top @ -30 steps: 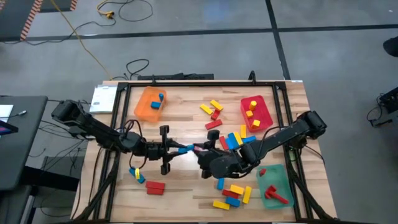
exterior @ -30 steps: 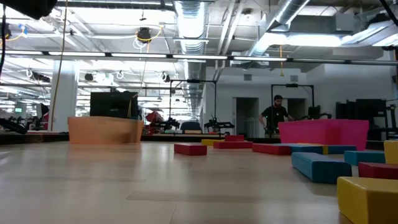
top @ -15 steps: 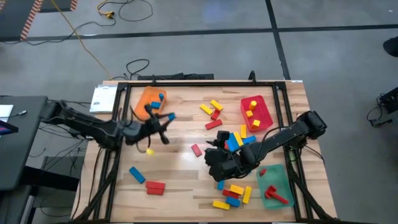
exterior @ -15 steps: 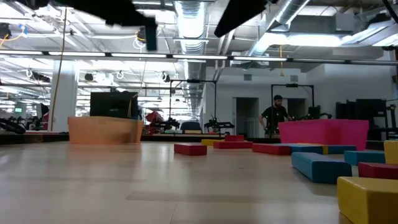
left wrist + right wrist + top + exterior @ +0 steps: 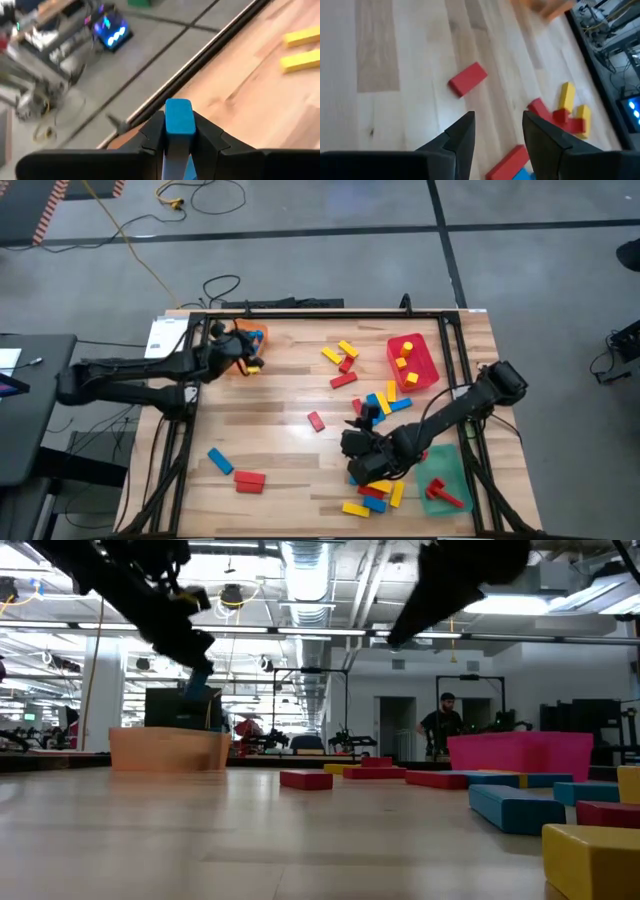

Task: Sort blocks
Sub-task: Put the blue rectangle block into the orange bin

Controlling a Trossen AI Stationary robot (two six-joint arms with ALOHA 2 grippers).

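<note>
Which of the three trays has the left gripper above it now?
The orange tray, at the table's far left; the left gripper holds a blue block over it. The red tray and green tray sit right.

— Where's your open lane?
— Bare table [image 5: 270, 450] centre-left of the overhead frame; only a lone red block [image 5: 316, 421] there.
— Right side?
— Blocked: cluttered block pile [image 5: 375, 485] at lower right.
</note>
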